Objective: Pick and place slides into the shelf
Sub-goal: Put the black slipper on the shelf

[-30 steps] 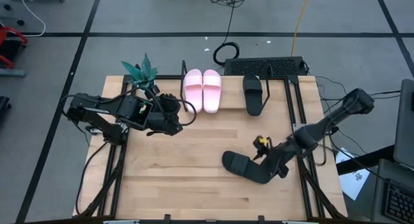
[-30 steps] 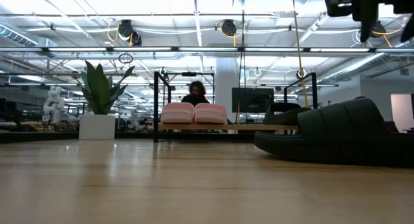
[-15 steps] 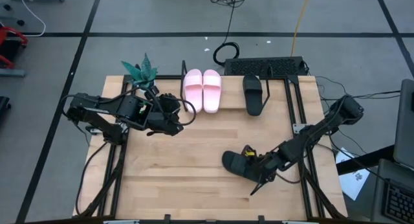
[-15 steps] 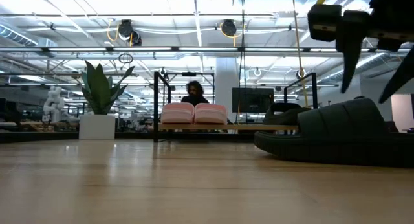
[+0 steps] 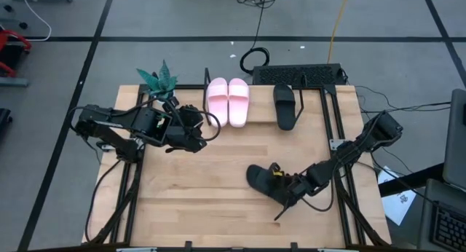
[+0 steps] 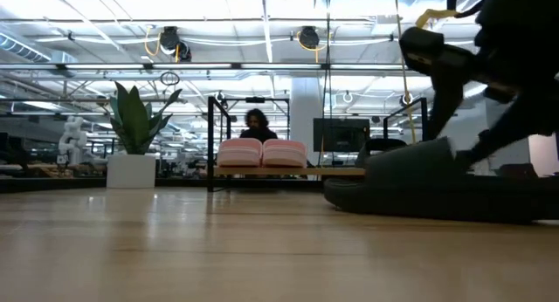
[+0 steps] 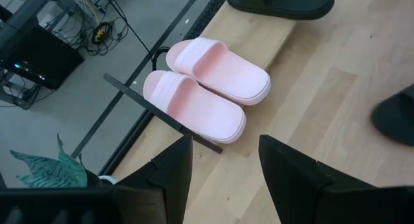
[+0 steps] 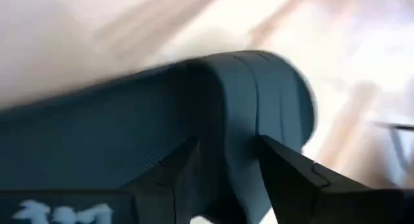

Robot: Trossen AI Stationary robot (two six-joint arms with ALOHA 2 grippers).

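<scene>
Three slides already sit on the shelf [image 5: 320,92] at twelve o'clock, the light pink pair [image 5: 228,100] and one black slide [image 5: 285,106], while the last black slide [image 5: 263,182] lies on the table [image 5: 196,201] toward five o'clock. The right gripper [image 5: 285,197] is down on it, fingers partly open astride the strap, so the grasp step looks in hand; next it needs to pinch the strap, lift, and carry to the free spot beside its mate. The left gripper [image 5: 195,135], jaws apart and empty, waits at nine o'clock.
</scene>
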